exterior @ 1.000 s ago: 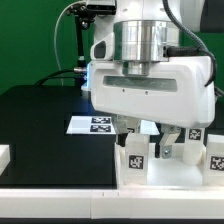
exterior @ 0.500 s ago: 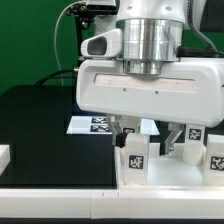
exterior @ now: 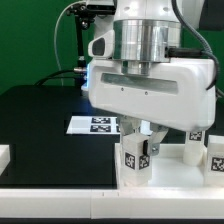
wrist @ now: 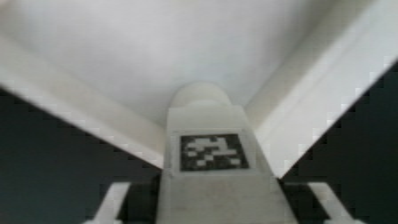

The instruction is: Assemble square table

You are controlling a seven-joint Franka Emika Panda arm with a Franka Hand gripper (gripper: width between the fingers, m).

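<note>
Legs come first, at the lower right of the exterior view: a short chunky white plastic leg with a black-and-white square tag (exterior: 134, 158) stands upright nearest the camera, inside the white plastic square tray-like table top with raised rim (exterior: 118, 172); two more tagged white legs (exterior: 193, 146) stand beside it toward the right edge of the frame, the outermost cut off by it. Directly above the near leg hangs the white two-finger gripper (exterior: 147, 133), its dark fingers (exterior: 152, 131) reaching down to the leg's top; in the wrist view the same tagged leg (wrist: 215, 145) fills the middle of the picture between the two pale fingertips, which stand close on either side of it; the jaws have closed on the leg and hold it. Behind the leg in the wrist view the tray's rim meets in a corner. Farther back in the exterior view, at centre, the flat white marker board (exterior: 92, 125) lies on the black table surface (exterior: 40, 120); beyond it a green backdrop (exterior: 30, 40).
</note>
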